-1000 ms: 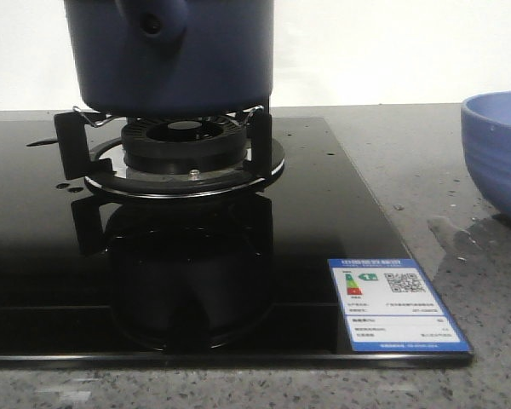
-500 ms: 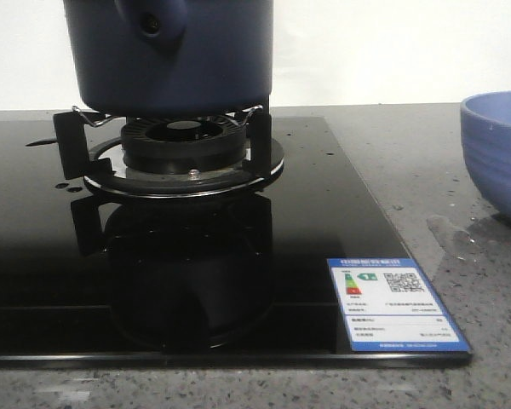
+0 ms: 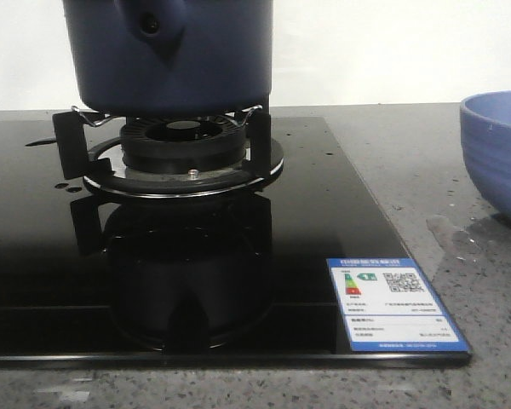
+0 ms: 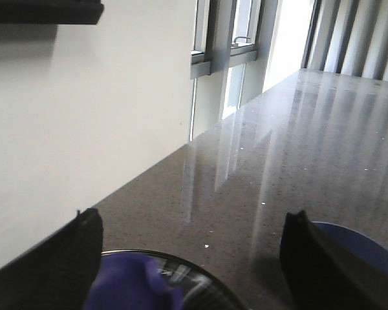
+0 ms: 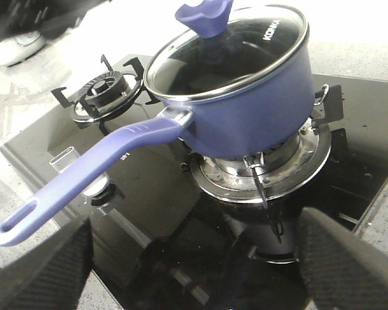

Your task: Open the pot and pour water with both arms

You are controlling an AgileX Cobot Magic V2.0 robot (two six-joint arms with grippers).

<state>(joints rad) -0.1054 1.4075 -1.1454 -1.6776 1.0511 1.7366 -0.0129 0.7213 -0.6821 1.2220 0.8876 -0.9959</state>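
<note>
The dark navy-blue pot (image 3: 170,60) stands on the burner grate (image 3: 183,149), its top cut off in the front view. In the right wrist view the pot (image 5: 258,110) carries a glass lid (image 5: 226,51) with a purple knob (image 5: 204,14) and a long purple handle (image 5: 90,174). My right gripper (image 5: 194,223) is open and empty, back from the pot over the stove's glass. My left gripper (image 4: 194,216) is open above the lid, whose knob (image 4: 132,284) lies close to one finger (image 4: 71,258). Neither gripper shows in the front view.
A periwinkle-blue bowl (image 3: 498,158) stands on the grey counter right of the black glass stove (image 3: 324,213); it also shows in the left wrist view (image 4: 362,248). A second burner (image 5: 107,93) lies beyond the handle. A wet patch (image 3: 451,230) lies by the bowl. A white wall is behind.
</note>
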